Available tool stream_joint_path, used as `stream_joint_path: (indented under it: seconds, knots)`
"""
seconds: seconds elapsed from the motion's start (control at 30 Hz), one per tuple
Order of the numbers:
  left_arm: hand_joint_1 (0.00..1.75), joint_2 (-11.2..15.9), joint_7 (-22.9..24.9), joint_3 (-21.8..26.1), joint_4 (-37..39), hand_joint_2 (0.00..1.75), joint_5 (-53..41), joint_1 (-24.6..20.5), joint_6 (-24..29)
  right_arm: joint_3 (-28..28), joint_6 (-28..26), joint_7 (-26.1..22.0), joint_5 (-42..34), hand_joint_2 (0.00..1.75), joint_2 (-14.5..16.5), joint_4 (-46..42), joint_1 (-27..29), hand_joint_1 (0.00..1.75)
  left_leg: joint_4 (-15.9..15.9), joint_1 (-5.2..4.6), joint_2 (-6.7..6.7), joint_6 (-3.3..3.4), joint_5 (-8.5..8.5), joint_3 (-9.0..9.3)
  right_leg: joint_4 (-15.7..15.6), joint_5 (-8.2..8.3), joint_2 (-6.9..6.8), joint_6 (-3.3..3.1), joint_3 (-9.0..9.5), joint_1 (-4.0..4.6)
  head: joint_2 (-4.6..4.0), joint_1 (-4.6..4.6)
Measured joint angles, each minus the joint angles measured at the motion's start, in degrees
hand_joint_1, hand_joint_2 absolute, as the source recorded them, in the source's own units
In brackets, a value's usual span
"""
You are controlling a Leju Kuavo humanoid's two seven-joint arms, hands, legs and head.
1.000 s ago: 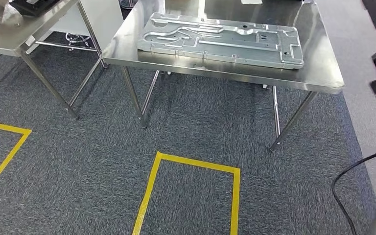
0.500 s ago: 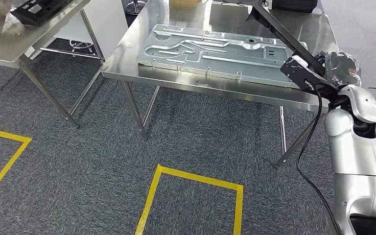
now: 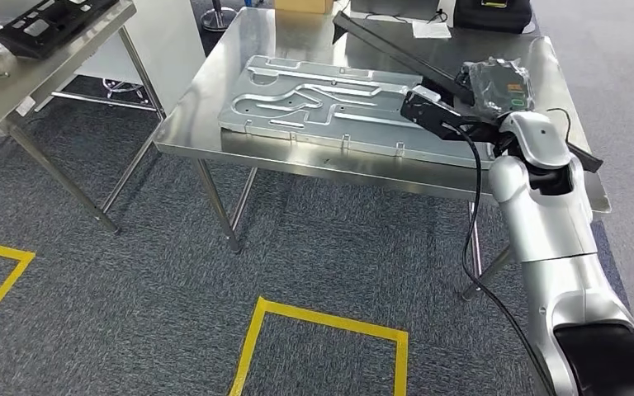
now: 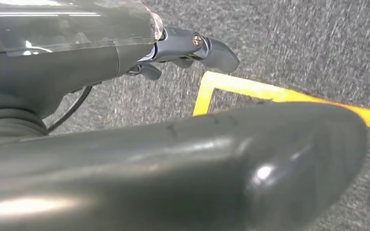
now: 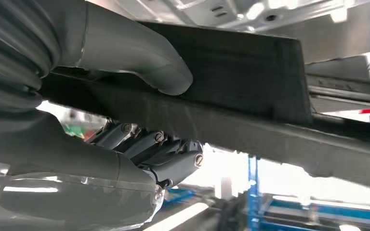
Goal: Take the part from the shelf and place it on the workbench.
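Right hand [image 3: 495,87], fingers [image 5: 154,144] and thumb clamped on the long black part [image 3: 396,51], carries it over the surface [image 3: 215,99], above the metal plate [image 3: 322,99]. Left hand [image 4: 192,48] hangs loose, holding nothing. Risk: the overhanging far end may strike the plate or twist free.

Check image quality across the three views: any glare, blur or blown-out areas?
Head view: sharp, soft ceiling glare on the steel workbench. Left wrist view: left hand close and blurred, carpet sharper. Right wrist view: background blown out behind the black part gripped by the right hand.
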Motion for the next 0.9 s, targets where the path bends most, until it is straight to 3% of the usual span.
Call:
stream_joint_path:
  seconds: [0.07, 0.1, 0.2, 0.23, 0.27, 0.3, 0.4, 0.43, 0.47, 0.57, 0.63, 0.7, 0.77, 0.8, 0.83, 0.9]
  knots:
    - [0.0, -0.1, 0.0, 0.0, 0.0, 0.0, 0.1, -0.1, -0.1, 1.5, 0.2, -0.9, 1.1, 1.75, 0.0, 0.7, -1.0, 1.75, -0.7, 0.25, -0.07, 0.46, -0.1, 1.29, 2.2, 0.17, -0.05, 0.54, -0.69, -0.06, 0.0, 0.11]
    - [0.0, -0.1, 0.0, 0.0, 0.0, 0.0, 0.1, -0.1, -0.2, 2.3, 0.3, -1.5, 1.5, 1.75, 0.0, 1.2, -1.5, 1.75, -0.9, 0.33, -0.13, 0.65, -0.32, 1.97, 4.8, -0.28, -0.08, 0.68, -2.18, -0.14, 0.0, 0.15]
    - [0.0, -0.1, 0.1, 0.0, 0.0, 0.0, 0.2, -0.2, -0.2, 4.7, 0.7, -2.7, 2.3, 1.75, 0.0, 3.0, -2.2, 1.75, -1.0, 0.34, -0.29, 1.01, -1.77, 3.48, 14.2, -3.99, -0.12, 1.04, -9.68, -0.23, 0.0, 0.22]
    - [0.0, -0.1, 0.1, 0.0, 0.0, 0.0, 0.2, -0.2, -0.2, 5.3, 0.8, -2.9, 2.4, 1.75, 0.0, 3.7, -2.1, 1.75, -1.0, 0.3, -0.42, 1.02, -2.34, 4.1, 15.2, -4.93, -0.13, 1.15, -11.5, -0.23, 0.0, 0.22]
    - [0.0, -0.1, 0.1, 0.0, 0.0, 0.0, 0.3, -0.1, -0.2, 6.0, 0.8, -2.9, 2.5, 1.75, 0.0, 4.3, -2.1, 1.75, -1.0, 0.23, -0.57, 1.02, -2.97, 4.86, 14.4, -4.68, -0.14, 1.14, -12.46, -0.2, 0.0, 0.22]
    - [0.0, -0.1, 0.1, 0.0, 0.0, 0.0, 0.3, -0.1, -0.2, 6.4, 0.8, -2.9, 2.5, 1.75, 0.0, 4.9, -2.0, 1.75, -1.0, 0.13, -0.7, 1.01, -3.63, 5.74, 11.9, -2.91, -0.14, 1.0, -12.54, -0.1, 0.0, 0.22]
    - [0.0, -0.4, 0.2, 0.0, 0.1, 0.0, 0.2, -0.1, -0.1, 7.5, 0.6, -2.8, 2.6, 1.75, 0.0, 6.3, -2.0, 1.75, -0.9, -0.17, -0.99, 0.68, -5.66, 8.02, 2.2, 6.38, 0.02, -0.18, -10.93, 0.58, 0.0, 0.1]
    - [0.0, -0.5, 0.2, 0.0, 0.2, 0.0, 0.2, -0.2, -0.1, 7.8, 0.5, -2.8, 2.6, 1.75, 0.0, 6.7, -1.9, 1.75, -1.0, -0.18, -1.08, 0.39, -6.17, 8.51, 0.7, 8.06, 0.1, -0.6, -10.56, 0.8, 0.0, 0.08]
    - [0.0, -0.6, 0.2, 0.0, 0.3, 0.0, 0.2, -0.3, 0.0, 8.0, 0.4, -2.8, 2.6, 1.75, 0.0, 7.2, -1.9, 1.75, -0.8, -0.18, -1.14, 0.02, -6.4, 8.87, 0.1, 8.54, 0.19, -1.02, -10.29, 0.94, 0.0, 0.03]
    - [0.0, -0.5, 0.2, 0.0, 0.3, 0.0, 0.2, -0.4, 0.1, 8.5, -0.2, -2.8, 2.6, 1.75, 0.1, 8.0, -2.0, 1.75, 1.6, -0.23, -0.89, -0.89, -6.25, 8.25, -0.7, 7.73, 0.2, -2.04, -8.47, 0.54, 0.0, -0.02]
    - [0.0, -0.5, 0.2, 0.0, 0.3, 0.0, 0.2, -0.5, 0.1, 8.6, -0.5, -2.8, 2.6, 1.75, 0.1, 8.6, -2.0, 1.75, 7.4, 0.07, -0.54, -1.39, -6.9, 4.71, -1.1, 6.84, 0.09, -2.46, -6.98, 0.27, 0.0, -0.13]
    - [0.0, -0.6, 0.2, 0.0, 0.3, 0.0, 0.1, -0.4, 0.2, 8.8, -0.6, -2.8, 2.6, 1.75, 0.1, 9.3, -1.8, 1.75, 13.7, 0.65, -0.34, -2.1, -9.5, -0.35, -1.2, 5.53, 0.07, -2.49, -5.52, 0.14, 0.0, -0.21]
    - [0.0, -0.6, 0.3, 0.0, 0.3, 0.0, 0.1, -0.3, 0.2, 9.0, -0.7, -2.8, 2.6, 1.75, 0.1, 10.0, -1.4, 1.75, 14.8, 1.11, -0.13, -2.77, -11.16, -3.53, -1.2, 3.97, 0.15, -2.19, -3.71, -0.04, 0.0, -0.22]
    - [0.0, -0.6, 0.3, 0.0, 0.3, 0.0, 0.1, -0.3, 0.3, 9.1, -0.7, -2.8, 2.6, 1.75, 0.1, 10.4, -1.3, 1.75, 12.8, 1.25, -0.02, -3.02, -10.12, -3.93, -1.1, 3.13, 0.18, -1.97, -2.68, -0.18, 0.0, -0.22]
    - [0.0, -0.6, 0.3, 0.0, 0.3, 0.0, 0.1, -0.2, 0.3, 9.2, -0.8, -2.8, 2.6, 1.75, 0.1, 10.7, -1.2, 1.75, 9.5, 1.33, 0.09, -3.13, -7.48, -3.73, -1.1, 2.25, 0.19, -1.72, -1.62, -0.32, 0.0, -0.22]
    - [0.0, -0.6, 0.3, 0.0, 0.3, 0.0, 0.1, -0.1, 0.4, 9.4, -1.1, -2.8, 2.6, 1.75, 0.2, 11.4, -1.2, 1.75, 2.5, 1.28, 0.28, -2.91, -0.35, -2.97, -0.9, 0.49, 0.22, -1.08, 0.12, -0.4, 0.0, -0.33]
